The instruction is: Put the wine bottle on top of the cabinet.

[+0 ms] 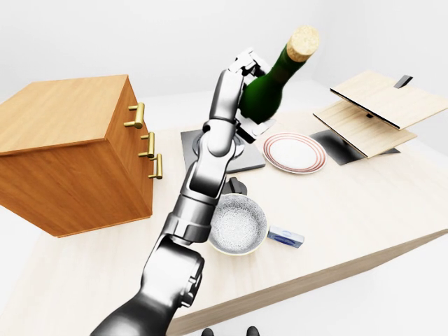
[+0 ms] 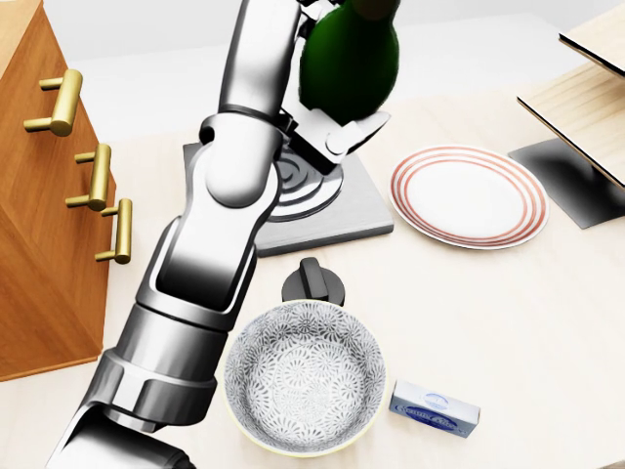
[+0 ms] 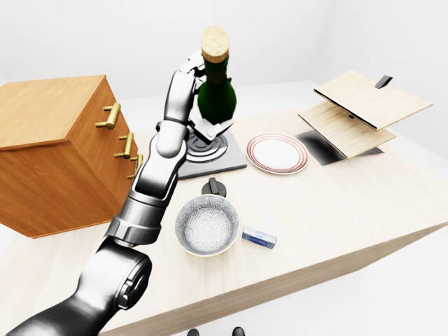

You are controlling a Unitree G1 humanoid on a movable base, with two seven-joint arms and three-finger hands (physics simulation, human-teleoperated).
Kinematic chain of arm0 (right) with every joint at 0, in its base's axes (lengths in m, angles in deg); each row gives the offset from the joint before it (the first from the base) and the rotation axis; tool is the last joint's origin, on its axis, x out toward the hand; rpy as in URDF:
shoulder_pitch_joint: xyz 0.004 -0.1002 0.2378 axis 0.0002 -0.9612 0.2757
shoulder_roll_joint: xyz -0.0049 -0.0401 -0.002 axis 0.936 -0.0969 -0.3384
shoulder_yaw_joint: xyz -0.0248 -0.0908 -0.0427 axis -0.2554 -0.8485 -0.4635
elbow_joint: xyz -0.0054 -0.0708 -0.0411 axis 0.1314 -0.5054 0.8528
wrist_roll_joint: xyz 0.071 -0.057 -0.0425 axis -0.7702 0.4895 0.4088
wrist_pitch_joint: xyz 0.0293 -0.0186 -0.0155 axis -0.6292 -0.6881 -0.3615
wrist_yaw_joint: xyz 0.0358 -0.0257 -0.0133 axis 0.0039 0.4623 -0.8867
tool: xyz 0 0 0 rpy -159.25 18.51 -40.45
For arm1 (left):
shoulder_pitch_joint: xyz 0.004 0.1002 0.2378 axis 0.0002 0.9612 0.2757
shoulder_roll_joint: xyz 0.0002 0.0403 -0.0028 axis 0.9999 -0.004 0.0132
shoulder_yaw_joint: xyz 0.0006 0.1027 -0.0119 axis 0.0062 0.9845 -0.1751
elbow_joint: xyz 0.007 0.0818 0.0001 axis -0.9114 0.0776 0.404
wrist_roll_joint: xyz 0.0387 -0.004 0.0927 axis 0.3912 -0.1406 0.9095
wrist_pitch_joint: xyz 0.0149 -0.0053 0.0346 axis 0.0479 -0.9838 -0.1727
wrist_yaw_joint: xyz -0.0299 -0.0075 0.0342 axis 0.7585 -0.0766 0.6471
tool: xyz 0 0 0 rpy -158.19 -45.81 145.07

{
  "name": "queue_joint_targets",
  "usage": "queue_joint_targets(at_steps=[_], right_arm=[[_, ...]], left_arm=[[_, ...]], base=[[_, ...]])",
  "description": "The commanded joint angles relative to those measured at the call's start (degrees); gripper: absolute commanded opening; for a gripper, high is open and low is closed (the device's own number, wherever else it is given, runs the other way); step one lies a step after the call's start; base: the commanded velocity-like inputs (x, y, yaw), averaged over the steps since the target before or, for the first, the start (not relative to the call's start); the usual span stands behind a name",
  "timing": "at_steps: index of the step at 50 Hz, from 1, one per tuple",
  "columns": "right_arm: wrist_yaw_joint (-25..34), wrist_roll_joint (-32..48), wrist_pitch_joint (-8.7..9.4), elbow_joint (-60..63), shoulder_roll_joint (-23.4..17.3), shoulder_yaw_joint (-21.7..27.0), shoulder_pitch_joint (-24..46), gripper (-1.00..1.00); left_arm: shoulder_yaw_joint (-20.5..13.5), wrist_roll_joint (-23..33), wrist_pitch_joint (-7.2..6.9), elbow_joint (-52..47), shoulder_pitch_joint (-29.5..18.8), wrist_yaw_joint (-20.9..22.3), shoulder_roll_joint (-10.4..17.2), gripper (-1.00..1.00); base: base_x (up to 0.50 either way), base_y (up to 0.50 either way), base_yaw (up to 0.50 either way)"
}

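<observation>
Pale counter (image 1: 364,210) below; left hand (image 1: 246,105) is wrapped tight round the wine bottle (image 1: 271,82), lifted high to clear the cabinet (image 1: 63,115) to its left.

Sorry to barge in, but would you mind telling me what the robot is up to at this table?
The robot's left hand is closed around a green wine bottle with a cork, holding it in the air above the grey hotplate. The wooden cabinet, where the bottle should go, stands to the left in the eye views, and nothing sits on its top. A striped plate, a patterned bowl and a small blue box lie on the table. The right hand is out of sight.
</observation>
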Motion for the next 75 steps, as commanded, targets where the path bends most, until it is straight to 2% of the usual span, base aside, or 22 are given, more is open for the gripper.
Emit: queue_joint_targets(at_steps=[1,6,16,25,29,36,39,40,41,42,43,44,46,50,57,60,62,70,75], right_arm=[[0.0,-12.4,0.00,-0.8,-12.6,14.4,-14.7,1.00],[0.0,-12.4,0.00,-1.4,-11.6,17.9,-16.7,1.00],[0.0,-12.4,0.00,-1.9,-11.1,20.6,-18.2,1.00],[0.0,-12.4,0.00,-1.0,-10.5,20.5,-18.8,1.00],[0.0,-12.4,0.00,-0.4,-10.1,18.4,-17.5,1.00],[0.0,-12.4,0.00,-0.6,-10.1,16.3,-15.4,1.00],[0.0,-12.4,0.00,-0.2,-10.1,15.2,-14.8,1.00],[0.0,-12.4,0.00,-0.4,-10.2,15.0,-14.6,1.00],[0.0,-12.4,0.00,-0.4,-10.2,14.9,-14.4,1.00],[0.0,-12.4,0.00,-0.6,-10.2,14.8,-14.3,1.00],[0.0,-12.4,0.00,-0.5,-10.2,14.9,-14.2,1.00],[0.0,-12.4,0.00,-0.3,-10.0,14.9,-14.3,1.00],[0.0,-12.4,0.00,-0.4,-9.9,14.9,-14.1,1.00],[0.0,-12.4,0.00,-0.2,-10.2,13.6,-13.6,1.00],[0.0,-12.4,0.00,0.0,-10.6,10.7,-11.5,1.00],[0.0,-12.4,0.00,0.1,-9.9,10.4,-11.1,1.00],[0.0,-12.4,0.00,0.3,-9.5,10.8,-11.1,1.00],[0.0,-12.4,0.00,0.0,-9.1,11.6,-11.2,1.00],[0.0,-12.4,0.00,0.2,-9.4,11.0,-10.9,1.00]], left_arm=[[-0.8,-1.6,0.00,-3.3,-0.9,0.2,1.3,-1.00],[-1.2,-2.1,0.00,-7.0,-1.6,1.5,2.5,-1.00],[-2.1,-2.9,0.00,-13.7,-2.6,3.4,4.7,-1.00],[-2.9,-2.7,0.00,-16.6,-4.4,4.6,7.5,-1.00],[-3.8,-2.9,0.00,-21.3,-6.3,6.8,9.6,-1.00],[-5.2,-2.7,0.00,-36.3,-9.7,12.4,14.3,-1.00],[-7.4,-4.5,0.00,-40.8,-13.3,14.5,16.2,-1.00],[-9.2,-5.6,0.00,-41.8,-16.1,15.2,17.5,-1.00],[-9.1,-6.3,0.00,-41.9,-16.3,14.9,17.9,-1.00],[-10.3,-7.4,0.00,-42.4,-19.2,16.2,20.5,-1.00],[-10.7,-8.4,0.00,-42.5,-20.1,16.5,21.5,-1.00],[-12.7,-10.5,0.00,-41.7,-22.6,18.1,23.3,-1.00],[-12.7,-11.7,0.00,-39.7,-23.6,17.5,25.9,-1.00],[-15.1,-16.0,0.00,-33.0,-26.5,17.0,29.3,-1.00],[-15.8,-21.1,0.00,-21.6,-29.7,14.2,34.7,-1.00],[-15.9,-23.6,0.00,-20.5,-29.6,14.6,36.9,-1.00],[-15.0,-23.7,0.00,-19.8,-29.1,14.4,38.5,-1.00],[-15.6,-24.5,0.00,-7.9,-32.4,15.2,44.2,-1.00],[-15.2,-23.8,0.00,-0.2,-34.9,14.9,45.9,-1.00]], base=[[0.00,0.00,0.00],[0.00,0.00,0.00],[0.00,0.00,0.00],[0.00,0.00,0.00],[0.00,0.00,0.00],[0.00,0.00,0.00],[0.00,0.00,0.00],[0.00,0.00,0.00],[0.00,0.00,0.00],[0.00,0.00,0.00],[0.00,0.00,0.00],[0.00,0.00,0.00],[0.00,0.00,0.00],[0.00,0.00,0.00],[0.00,0.00,0.00],[0.00,0.00,0.00],[0.00,0.00,0.00],[0.00,0.00,0.00],[0.00,0.00,0.00]])
